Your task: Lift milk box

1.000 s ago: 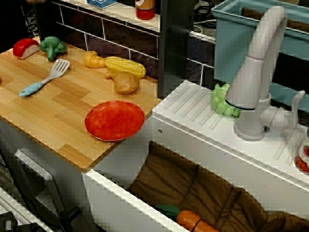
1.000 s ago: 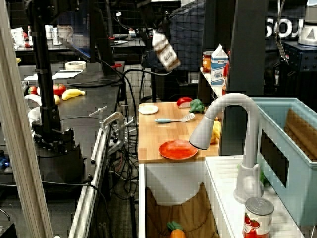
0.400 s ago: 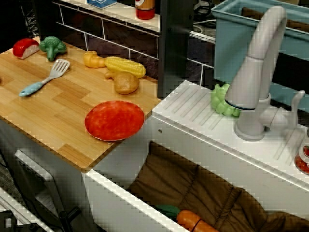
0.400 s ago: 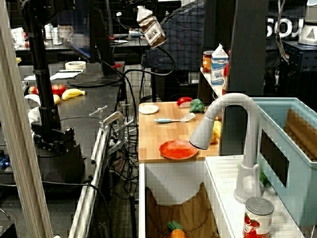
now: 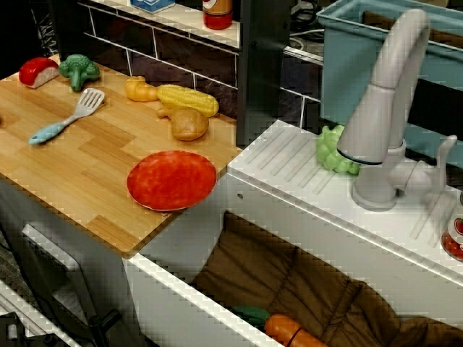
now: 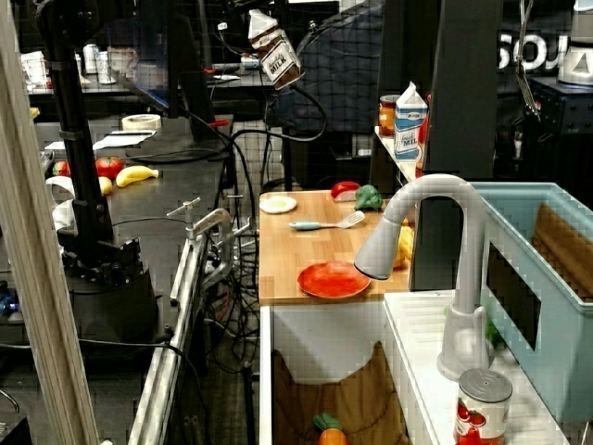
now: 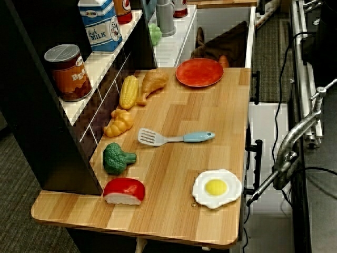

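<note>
Brown-and-white milk box (image 6: 274, 49) hanging tilted, high in air, well above and left of wooden counter (image 6: 306, 260), at top of side view. Gripper itself not visible against dark clutter; cannot tell if jaws are clamped on carton. Lift seeming nearly done. Advice: keeping grip steady, avoiding further tilt, moving slowly. Going right along counter: fried egg (image 7: 216, 187) at near edge, spatula (image 7: 174, 138) in middle, red plate (image 7: 199, 72) at far corner, all untouched.
</note>
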`<state>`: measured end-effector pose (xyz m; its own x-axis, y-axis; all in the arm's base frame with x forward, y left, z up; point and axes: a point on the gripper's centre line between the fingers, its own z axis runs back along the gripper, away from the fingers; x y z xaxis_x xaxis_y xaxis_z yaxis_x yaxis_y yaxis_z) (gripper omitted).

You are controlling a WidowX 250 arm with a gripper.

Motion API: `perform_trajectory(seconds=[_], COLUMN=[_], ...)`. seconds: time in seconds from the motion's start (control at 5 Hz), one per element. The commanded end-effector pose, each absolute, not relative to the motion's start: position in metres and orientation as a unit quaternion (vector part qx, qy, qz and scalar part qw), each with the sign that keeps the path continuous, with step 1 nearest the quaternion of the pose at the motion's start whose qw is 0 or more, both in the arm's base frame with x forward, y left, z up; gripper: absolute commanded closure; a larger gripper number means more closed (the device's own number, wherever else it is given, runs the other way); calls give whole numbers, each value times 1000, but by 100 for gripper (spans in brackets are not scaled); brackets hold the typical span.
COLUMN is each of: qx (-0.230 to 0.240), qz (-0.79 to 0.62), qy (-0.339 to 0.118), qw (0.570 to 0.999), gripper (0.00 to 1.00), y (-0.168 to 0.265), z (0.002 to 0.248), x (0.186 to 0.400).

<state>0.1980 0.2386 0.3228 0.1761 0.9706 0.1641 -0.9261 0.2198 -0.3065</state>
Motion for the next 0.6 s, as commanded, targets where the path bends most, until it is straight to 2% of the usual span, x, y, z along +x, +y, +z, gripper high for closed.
perform_trajectory(seconds=[0.0,0.4], qx=[-63,-66], qz=[615,618], qy=[-190,-187], qw=[762,760], gripper=[100,100], y=[230,231], z=[340,342], x=[189,192])
